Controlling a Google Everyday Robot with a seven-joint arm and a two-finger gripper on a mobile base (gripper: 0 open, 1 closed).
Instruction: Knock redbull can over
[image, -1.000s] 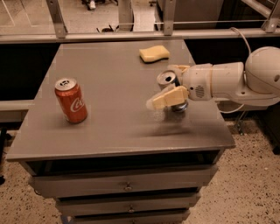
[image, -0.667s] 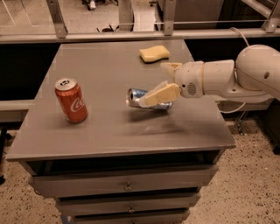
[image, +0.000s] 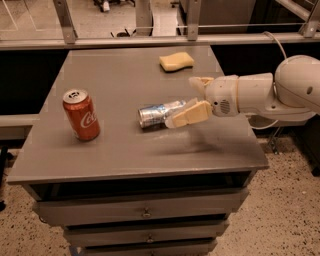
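The camera view looks down on a grey table with drawers under its front edge. The redbull can lies on its side near the middle of the tabletop, its top end pointing left toward the front and its body running up to the right. The gripper is at the can's right end, reaching in from the right on a white arm. Its fingers are spread wide and clasp nothing. The near finger slants down to the left and overlaps the can's right end, so I cannot tell whether it touches the can or only hangs in front of it. The far finger points toward the back of the table, apart from the can. A red cola can stands upright near the left edge, well apart from the fallen can. A yellow sponge lies flat near the back edge, beyond the gripper.
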